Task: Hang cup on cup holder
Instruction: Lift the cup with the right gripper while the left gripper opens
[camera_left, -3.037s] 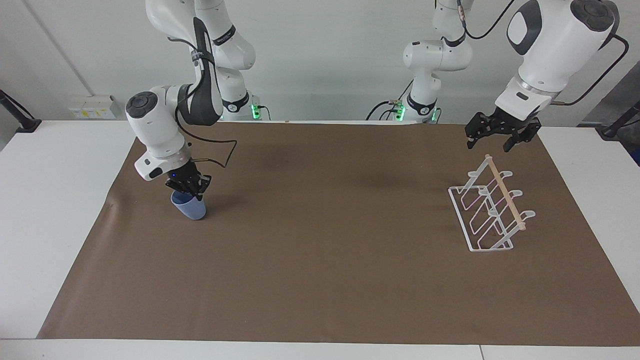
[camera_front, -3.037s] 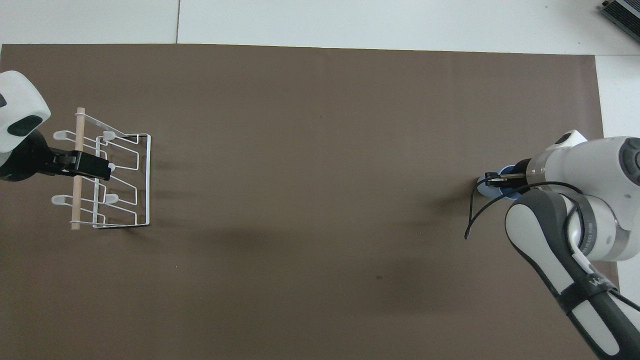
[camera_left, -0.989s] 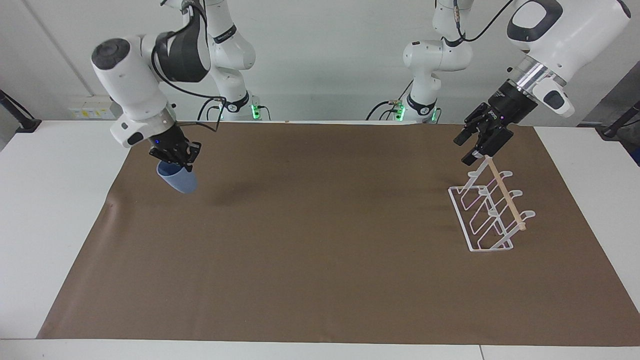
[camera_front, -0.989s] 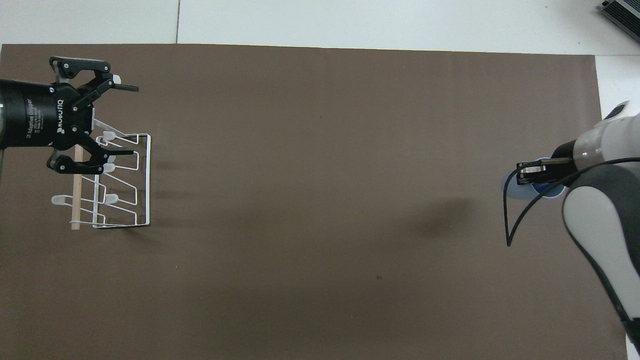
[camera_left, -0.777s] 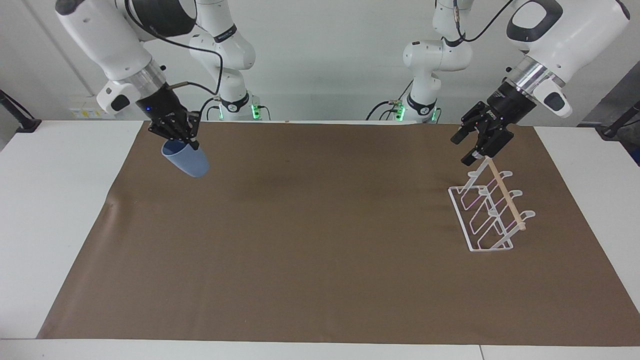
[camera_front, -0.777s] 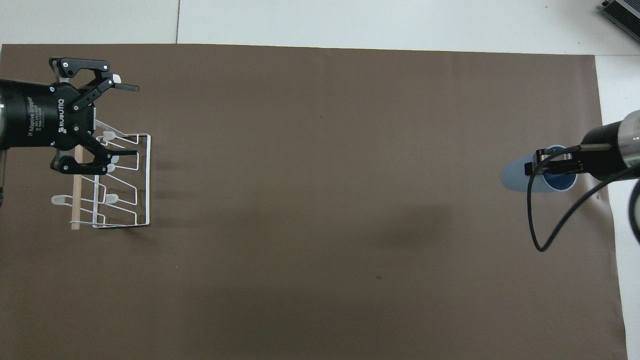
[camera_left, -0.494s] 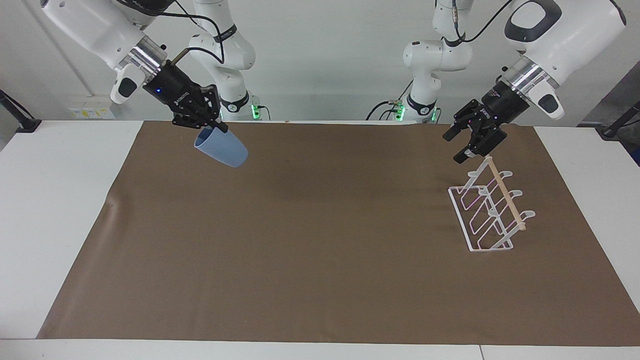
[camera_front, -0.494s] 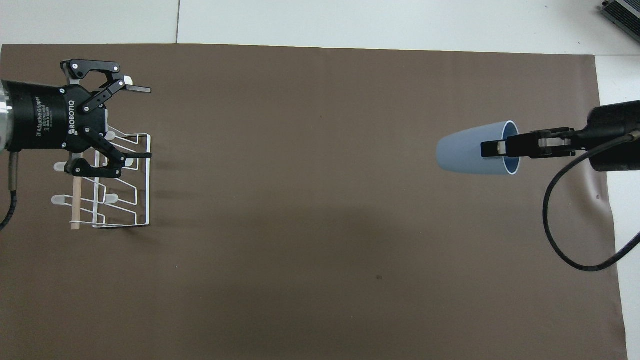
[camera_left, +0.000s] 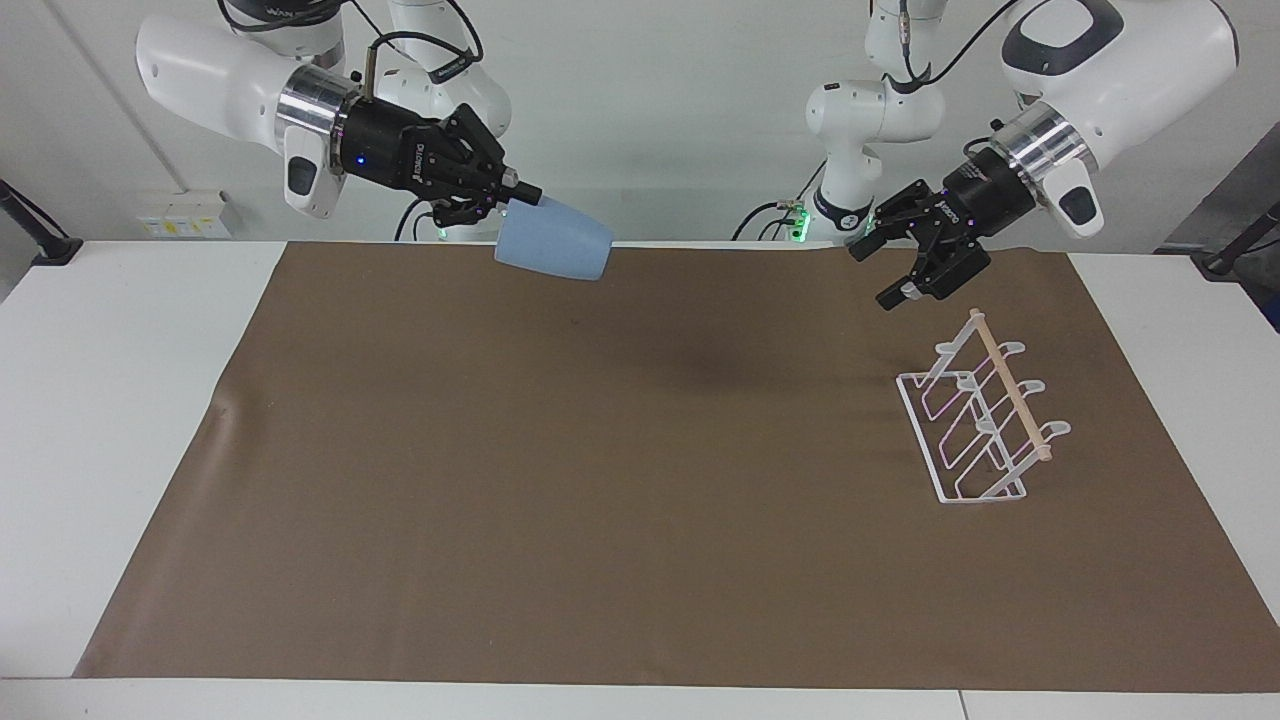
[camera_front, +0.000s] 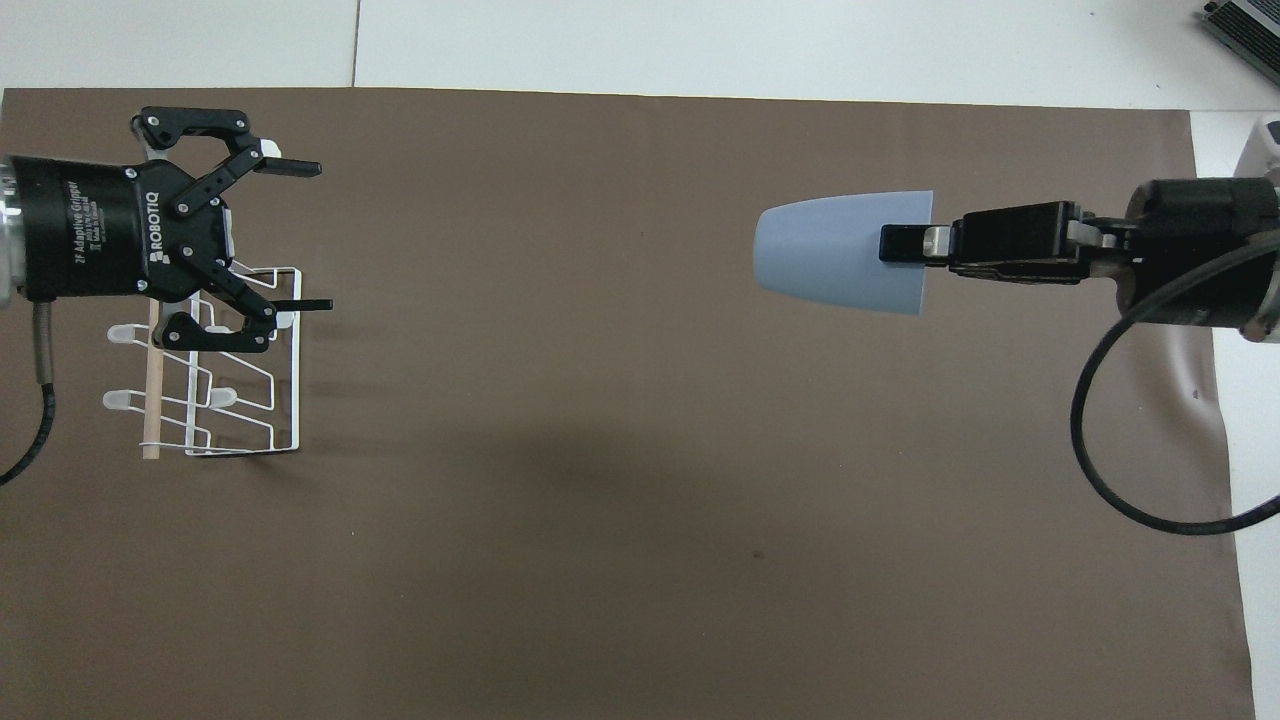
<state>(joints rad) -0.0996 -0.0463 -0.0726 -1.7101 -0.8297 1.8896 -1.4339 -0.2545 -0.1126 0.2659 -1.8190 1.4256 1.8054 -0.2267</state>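
My right gripper (camera_left: 522, 195) is shut on the rim of the light-blue cup (camera_left: 555, 247) and holds it on its side high over the brown mat, its base pointing toward the left arm's end; it also shows in the overhead view (camera_front: 835, 252), with the gripper (camera_front: 905, 245) at its rim. The white wire cup holder (camera_left: 975, 425) with a wooden dowel stands on the mat at the left arm's end, empty; in the overhead view (camera_front: 245, 375) too. My left gripper (camera_left: 880, 272) is open in the air over the holder.
A brown mat (camera_left: 620, 500) covers most of the white table (camera_left: 110, 400). A small wrinkle in the mat lies at the right arm's end (camera_left: 225, 410).
My right gripper has lifted the cup off the mat, tipped it sideways and carried it toward the table's middle. My left gripper has turned and shifted slightly toward the middle, staying open.
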